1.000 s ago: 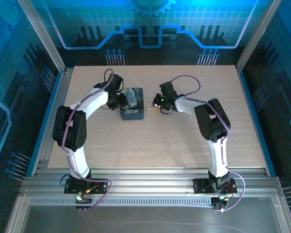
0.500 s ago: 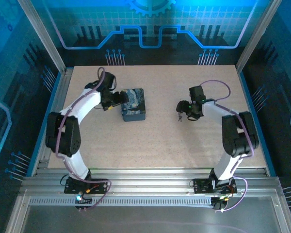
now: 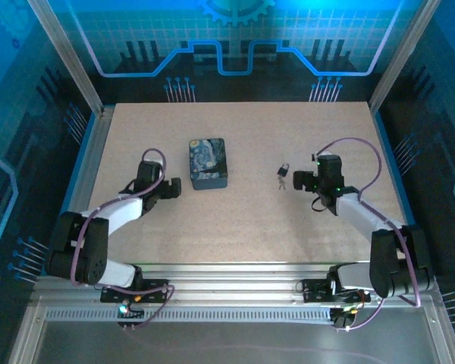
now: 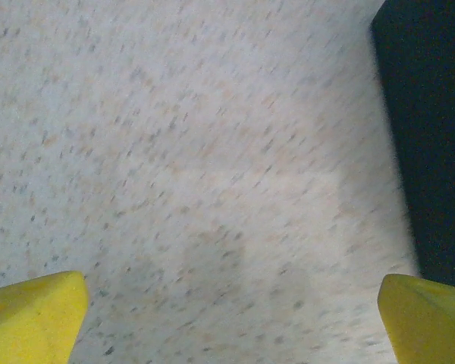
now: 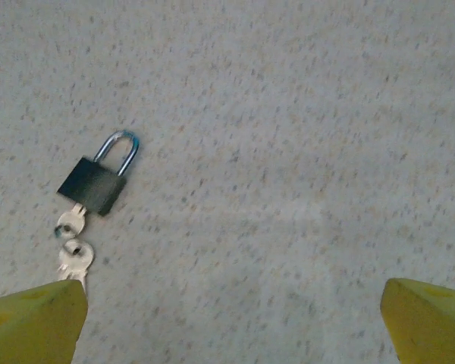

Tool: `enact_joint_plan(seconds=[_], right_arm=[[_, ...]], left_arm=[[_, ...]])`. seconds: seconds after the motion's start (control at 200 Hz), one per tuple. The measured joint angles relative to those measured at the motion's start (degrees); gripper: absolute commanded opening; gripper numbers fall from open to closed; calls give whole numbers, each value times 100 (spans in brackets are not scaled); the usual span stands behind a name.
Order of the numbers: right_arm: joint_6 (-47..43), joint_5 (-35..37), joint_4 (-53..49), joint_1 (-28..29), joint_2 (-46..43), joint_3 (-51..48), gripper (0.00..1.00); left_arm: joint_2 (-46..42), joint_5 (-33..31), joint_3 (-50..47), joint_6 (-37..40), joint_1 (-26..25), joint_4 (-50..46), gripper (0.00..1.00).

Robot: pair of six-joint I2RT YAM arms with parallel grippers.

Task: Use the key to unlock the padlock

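Well, from my right wrist, the padlock (image 5: 92,186) lies flat on the table (image 5: 303,114), off to the left, with the key (image 5: 77,259) right at its bottom end. I cannot tell if the key is in the hole. My right gripper (image 5: 231,318) is wide open and holds nothing, and the lock is not between its tips. I think the key is so small and flat that my fingers could slip off it, or bump the lock and push it away. From my left wrist, my left gripper (image 4: 227,322) is wide open and empty too, with a dark box (image 4: 432,114) at the right. From above, my right arm is folded low and points left at the lock, just beside it. My left arm is bent low near the box, well apart from the lock.
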Motion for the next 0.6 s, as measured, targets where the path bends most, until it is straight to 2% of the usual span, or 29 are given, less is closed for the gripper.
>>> enact_joint_plan(seconds=[0.145,0.325,0.6], right_arm=[[-210,-24,1539,-391,162,-800,100],[-601,-315,3047,-326,1003,-1027,100],[-774,-494,3786,-302,1067,-1132,100]], left_arm=[[184,-177,-404,315,136,1563,99],[529,136,-866,385,581,3432,99],[645,431,-1003,409,592,4074,99]])
